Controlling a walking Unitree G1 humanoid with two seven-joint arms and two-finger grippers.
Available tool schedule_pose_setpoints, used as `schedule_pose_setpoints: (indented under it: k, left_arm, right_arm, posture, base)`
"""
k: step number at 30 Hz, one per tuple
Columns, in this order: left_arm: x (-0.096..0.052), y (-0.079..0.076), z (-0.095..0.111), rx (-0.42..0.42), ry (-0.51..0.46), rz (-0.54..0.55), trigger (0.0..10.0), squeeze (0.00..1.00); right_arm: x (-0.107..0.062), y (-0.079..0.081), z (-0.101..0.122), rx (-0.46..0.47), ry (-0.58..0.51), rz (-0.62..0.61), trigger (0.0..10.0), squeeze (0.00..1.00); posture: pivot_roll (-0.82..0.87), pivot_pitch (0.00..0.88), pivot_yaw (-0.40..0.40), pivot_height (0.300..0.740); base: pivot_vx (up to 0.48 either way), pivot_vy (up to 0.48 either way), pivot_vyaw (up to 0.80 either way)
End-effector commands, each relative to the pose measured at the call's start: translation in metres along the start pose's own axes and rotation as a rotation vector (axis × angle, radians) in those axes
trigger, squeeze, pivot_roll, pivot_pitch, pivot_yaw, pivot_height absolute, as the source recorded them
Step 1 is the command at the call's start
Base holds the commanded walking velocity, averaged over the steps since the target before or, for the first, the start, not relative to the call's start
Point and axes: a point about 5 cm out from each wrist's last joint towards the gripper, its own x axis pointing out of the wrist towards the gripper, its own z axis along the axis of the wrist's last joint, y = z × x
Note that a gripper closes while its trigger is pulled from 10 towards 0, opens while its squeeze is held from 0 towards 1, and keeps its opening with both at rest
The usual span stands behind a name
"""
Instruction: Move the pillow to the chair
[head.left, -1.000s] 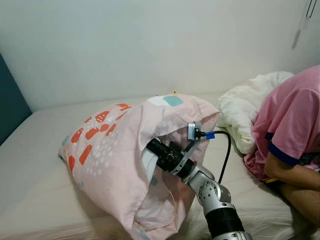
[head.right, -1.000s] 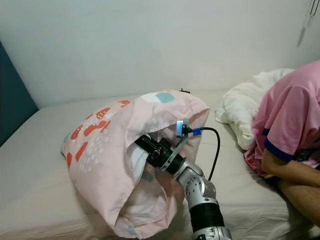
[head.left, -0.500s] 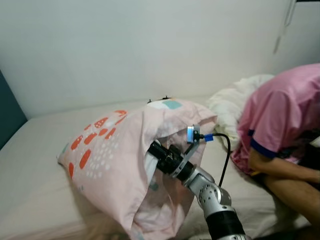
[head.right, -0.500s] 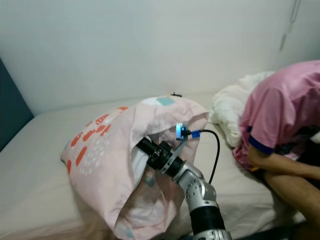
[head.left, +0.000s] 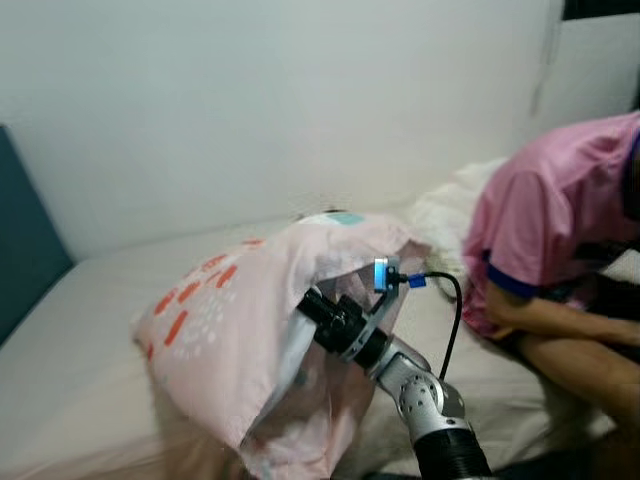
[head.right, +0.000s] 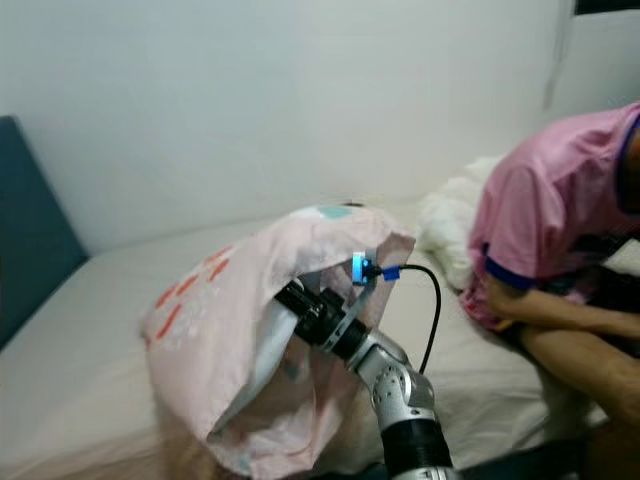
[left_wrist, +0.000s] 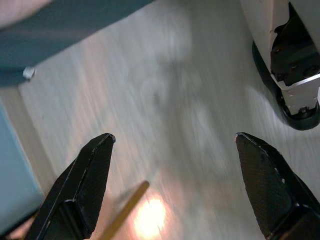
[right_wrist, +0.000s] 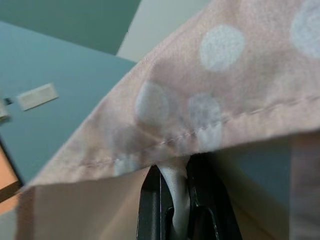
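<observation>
White wall fills the upper half of the head views, above a pale bed (head.left: 80, 330) with a dark blue headboard (head.right: 30, 230) at the left edge. The pink patterned pillow (head.left: 230, 320) hangs at lower centre, lifted by the right gripper (right_wrist: 175, 200), whose arm rises from the bottom edge into the open end of the pillowcase. A person in a pink shirt (head.left: 560, 210) sits at the right, beside rumpled white bedding (head.right: 450, 225).

Compared with a second ago, the whole scene has slid and blurred: more headboard shows at the left and the person sits slightly higher and farther from the edge. That reads as the robot turning with the pillow held, so the carry seems to have begun; no chair is in sight yet.

From the right wrist, the fingers (right_wrist: 150, 210) are closed tight on a fold of white cloth under the pink spotted hem, a grip hidden in the head views. By the left wrist view, the left gripper (left_wrist: 175, 175) hangs spread wide and empty over pale wood floor (left_wrist: 165, 100).
</observation>
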Motion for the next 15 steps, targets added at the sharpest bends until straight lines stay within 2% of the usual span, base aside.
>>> schedule_pose_setpoints:
  k: [1,15]
  left_arm:
    - [0.0011,-0.0048,0.0118,0.009,-0.043,-0.027,10.0,0.00]
    - [0.0013,-0.0023,0.0143,0.018,-0.049,-0.025,10.0,0.00]
  right_arm:
    - [0.0109,0.0084,0.0050,-0.013,-0.046,0.048,0.0,0.00]
    - [0.0097,0.0028,0.0040,-0.022,-0.049,-0.010,0.0,0.00]
  posture:
    - [-0.02,0.018,0.037,0.564]
    - [-0.02,0.014,0.049,0.627]
  base:
    - [0.000,0.000,0.00]
    - [0.000,0.000,0.00]
